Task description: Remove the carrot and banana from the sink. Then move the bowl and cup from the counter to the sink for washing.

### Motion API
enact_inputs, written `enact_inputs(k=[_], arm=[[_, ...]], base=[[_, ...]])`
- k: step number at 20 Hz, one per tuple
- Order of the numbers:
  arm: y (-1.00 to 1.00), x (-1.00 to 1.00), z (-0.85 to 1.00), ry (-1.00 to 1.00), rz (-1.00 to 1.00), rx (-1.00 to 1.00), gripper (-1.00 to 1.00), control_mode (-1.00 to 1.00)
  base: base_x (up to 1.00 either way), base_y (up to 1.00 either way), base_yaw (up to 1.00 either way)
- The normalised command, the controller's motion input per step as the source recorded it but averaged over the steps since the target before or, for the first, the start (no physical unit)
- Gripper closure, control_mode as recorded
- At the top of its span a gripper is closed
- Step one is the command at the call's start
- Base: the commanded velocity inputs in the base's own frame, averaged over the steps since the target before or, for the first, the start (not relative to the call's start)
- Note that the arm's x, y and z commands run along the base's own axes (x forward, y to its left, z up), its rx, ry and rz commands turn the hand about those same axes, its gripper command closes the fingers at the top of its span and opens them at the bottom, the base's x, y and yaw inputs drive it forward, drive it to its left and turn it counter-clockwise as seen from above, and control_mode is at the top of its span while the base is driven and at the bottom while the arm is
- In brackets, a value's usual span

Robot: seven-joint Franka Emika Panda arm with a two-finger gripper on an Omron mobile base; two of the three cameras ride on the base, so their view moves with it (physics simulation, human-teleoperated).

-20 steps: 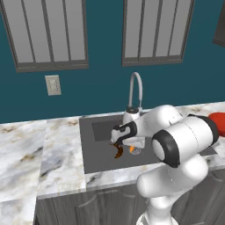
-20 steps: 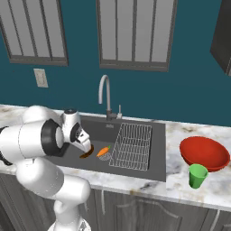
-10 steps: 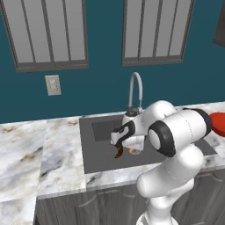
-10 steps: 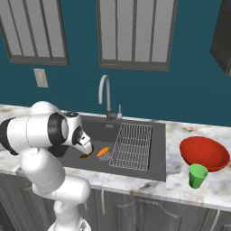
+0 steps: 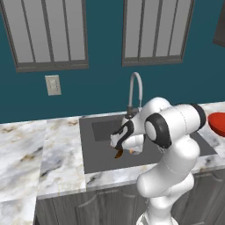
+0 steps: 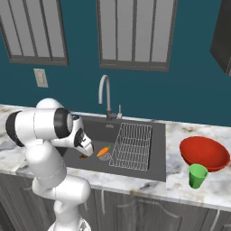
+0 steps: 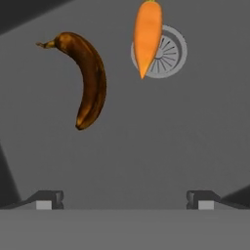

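A dark brown banana lies on the floor of the sink, and the orange carrot rests across the round drain beside it. My gripper hangs open above the basin floor, short of both, with nothing between its fingertips. From the right base view, the gripper is low in the sink's left half, with the carrot just to its right and the banana peeking out below it. The red bowl and green cup stand on the marble counter right of the sink.
A wire rack fills the sink's right half. The curved steel faucet rises behind the basin. A wall outlet and two windows are on the teal wall. Marble counter stretches left of the sink.
The arm's elbow has swung in toward the sink and the hand has shifted slightly over the banana and carrot. The jaws stay open; the objects have not moved.
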Motion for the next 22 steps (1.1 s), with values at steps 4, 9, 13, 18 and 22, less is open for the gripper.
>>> enact_inputs(k=[4,9,13,18,22], arm=[[0.0,0.12,-0.17,0.0,0.0,0.0,-1.0,-1.0],[0.0,0.16,-0.17,0.0,0.0,0.0,-1.0,-1.0],[0.0,0.17,-0.15,0.0,0.0,0.0,-1.0,-1.0],[0.01,0.18,-0.15,-0.01,0.0,0.0,-1.0,-1.0],[0.02,0.18,-0.16,0.0,0.0,0.0,-1.0,-1.0]], base=[[0.0,0.0,0.0],[0.0,0.0,0.0],[0.0,0.0,0.0],[0.0,0.0,0.0],[0.0,0.0,0.0]])
